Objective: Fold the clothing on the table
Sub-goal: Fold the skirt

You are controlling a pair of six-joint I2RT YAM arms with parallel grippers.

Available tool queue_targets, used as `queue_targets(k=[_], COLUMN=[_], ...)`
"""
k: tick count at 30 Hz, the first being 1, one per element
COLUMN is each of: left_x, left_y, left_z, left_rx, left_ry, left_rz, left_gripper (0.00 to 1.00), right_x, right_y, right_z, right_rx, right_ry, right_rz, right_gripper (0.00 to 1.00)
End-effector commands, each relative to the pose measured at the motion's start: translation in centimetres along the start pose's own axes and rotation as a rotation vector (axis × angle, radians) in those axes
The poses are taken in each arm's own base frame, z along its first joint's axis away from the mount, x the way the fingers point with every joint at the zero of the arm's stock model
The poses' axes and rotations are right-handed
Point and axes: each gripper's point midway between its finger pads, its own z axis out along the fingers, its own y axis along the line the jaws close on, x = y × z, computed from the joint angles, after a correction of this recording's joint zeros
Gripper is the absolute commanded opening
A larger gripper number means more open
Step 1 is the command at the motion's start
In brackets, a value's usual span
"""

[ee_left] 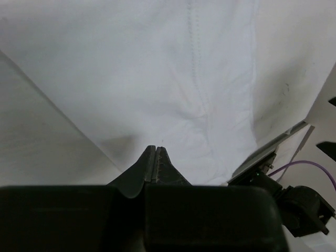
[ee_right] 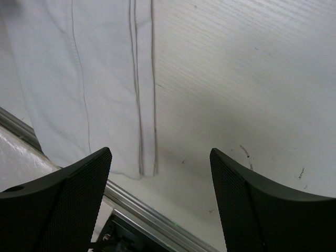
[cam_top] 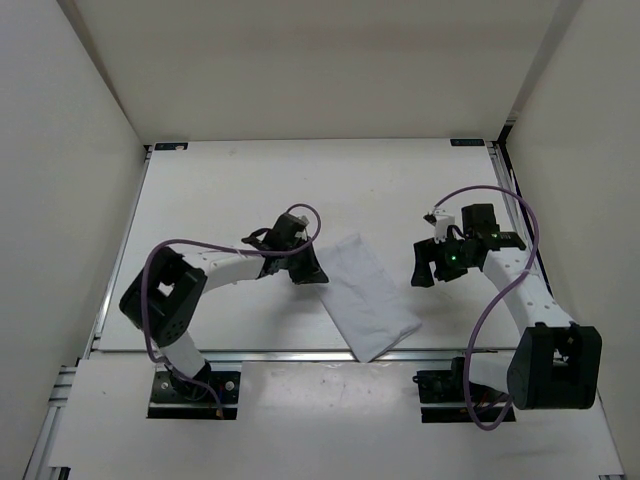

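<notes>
**Inspector A:** Where do we place the clothing [cam_top: 368,295]?

**Inspector B:** We find it lying flat on the table [cam_top: 230,190], between the two arms, as a narrow oblong set at a slant. Its near corner laps over the metal rail [cam_top: 280,355] at the front edge. The stitched seams run along its length, and the right wrist view shows doubled edges down one side. We judge that at least one fold is already in.

**Inspector A:** And the left gripper [ee_left: 155,155]?

**Inspector B:** Its jaws are pressed tight together, with no gap showing. The tips hover just above the cloth just inside its far-left edge. We cannot tell whether any fabric is pinched between them, as the material is thin and the tips hide the spot.

**Inspector A:** The right gripper [ee_right: 160,157]?

**Inspector B:** It is spread wide and holds nothing. It hangs over bare table to the right of the garment, clear of it, with the cloth's near corner and the rail below and ahead of its fingers [ee_right: 79,199].

**Inspector A:** Which step do we record?

**Inspector B:** In our judgement this is the take-up of an edge for a further fold, and the fold itself is not yet begun.

**Inspector A:** What does the next move require?

**Inspector B:** First we need proof of grip, meaning a slight lift should raise the edge. If it does, we would carry that edge across the oblong toward the opposite side and keep it low. The overhanging corner could slide off the rail, so the right gripper may need to steady or pull in that end.
</notes>
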Motion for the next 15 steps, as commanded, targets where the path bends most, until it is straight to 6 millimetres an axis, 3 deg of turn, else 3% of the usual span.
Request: queue_targets(k=[1,7,9,15], left_x=[-1.3,-4.9,-7.5,-10.3], left_y=[0.0,2.1,1.6,4.1], left_z=[0.5,2.9,3.0,4.3], left_rx=[0.009,-0.101,-0.116,-0.359], left_ry=[0.012,0.056,0.03,0.115], left_rz=[-0.002,-0.005,-0.012,0.1], left_gripper=[0.0,0.0,0.0,0.0], right_x=[-1.7,-2.1,-2.1,-1.9], right_y=[0.0,0.1,0.2,0.0], right_z=[-0.9,-1.5,-1.8,-2.0], right_rx=[0.031,0.057,0.066,0.099], right_ry=[-0.056,-0.08,-0.086,-0.102], right_rz=[-0.043,-0.063,-0.074,-0.1], right_gripper=[0.8,0.83,0.83,0.85])
